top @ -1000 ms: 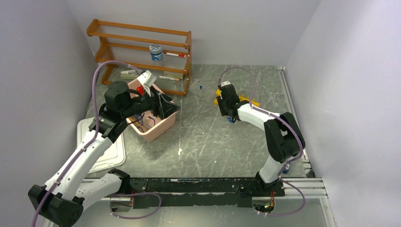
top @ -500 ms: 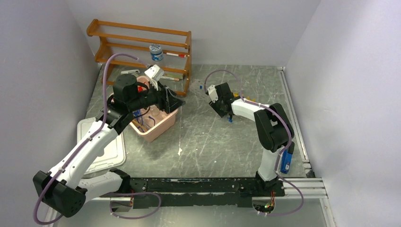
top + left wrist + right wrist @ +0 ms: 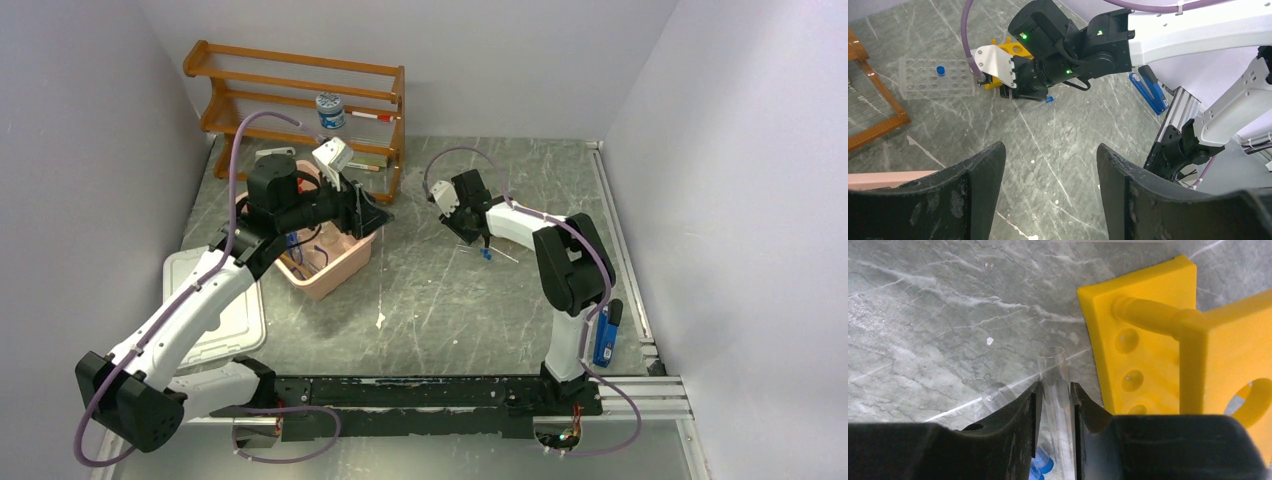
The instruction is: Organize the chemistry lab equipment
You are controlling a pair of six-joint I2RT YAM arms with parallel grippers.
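From above, the left gripper hung at the three o'clock edge of the pink bin, and the right gripper sat low at mid-table. Through the left wrist camera, the left fingers stood spread, holding nothing. Through the right wrist camera, the right fingers stood part open around a thin clear tube, with the yellow holed rack just beside it at three o'clock.

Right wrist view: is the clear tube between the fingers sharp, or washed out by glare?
Right wrist view: clear thin tube and yellow holed rack sharp, no glare; right gripper fingers dark. Top external view: even light, soft shadows.
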